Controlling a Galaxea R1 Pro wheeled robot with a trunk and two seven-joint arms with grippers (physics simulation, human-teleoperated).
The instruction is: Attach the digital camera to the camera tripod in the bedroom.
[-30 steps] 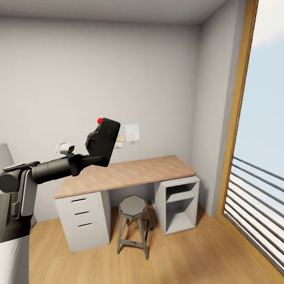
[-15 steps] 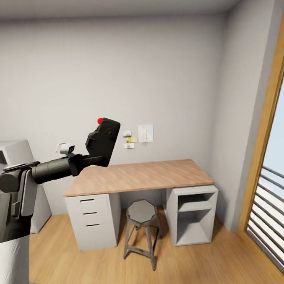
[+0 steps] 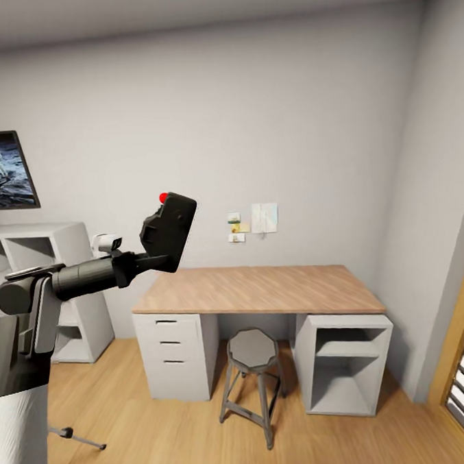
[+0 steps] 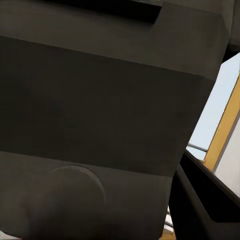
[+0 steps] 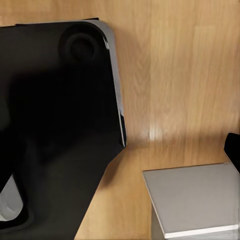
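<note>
Holding the digital camera [image 3: 167, 232] up at about 9 o'clock in the head view, the left gripper [image 3: 146, 259] has it clenched with the red button on top, and I reckon the worry is it slipping or clipping something, since all I can spot of the camera tripod [image 3: 74, 436] is one leg tip low at 7 o'clock. Right gripper, can't tell open or closed. Bedroom-wise, going across: moon poster [image 3: 6, 170], white cube shelves [image 3: 57, 291], wood-top desk [image 3: 263, 290], stool [image 3: 254, 375], plank floor [image 3: 169, 435]
</note>
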